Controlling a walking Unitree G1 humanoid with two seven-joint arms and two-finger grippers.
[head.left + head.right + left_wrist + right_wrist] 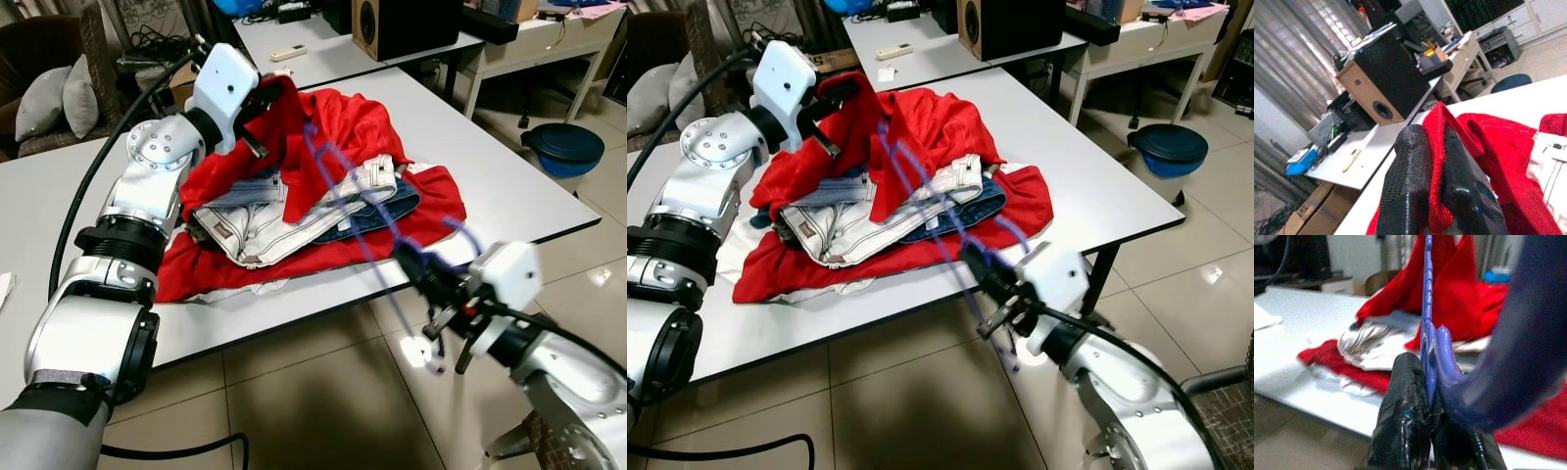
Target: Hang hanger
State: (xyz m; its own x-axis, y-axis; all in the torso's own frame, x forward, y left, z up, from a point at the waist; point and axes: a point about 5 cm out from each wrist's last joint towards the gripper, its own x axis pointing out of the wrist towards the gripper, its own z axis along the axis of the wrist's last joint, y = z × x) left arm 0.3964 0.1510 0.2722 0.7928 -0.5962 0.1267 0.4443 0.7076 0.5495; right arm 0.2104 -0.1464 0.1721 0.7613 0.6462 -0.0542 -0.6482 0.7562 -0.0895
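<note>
The left gripper (1430, 186) has its jaws clenched on a fold of the red garment (338, 127), lifting it above the pile of clothes on the white desk (490, 166). The right gripper (1422, 431) has its jaws clamped on the blue hanger (338, 186), which reaches from off the near desk edge up across the clothes. In the pile, light jeans (265, 220) lie on more red cloth. A speaker (1386, 81) sits on the desk behind, and a blue bin (563, 147) stands on the floor.
</note>
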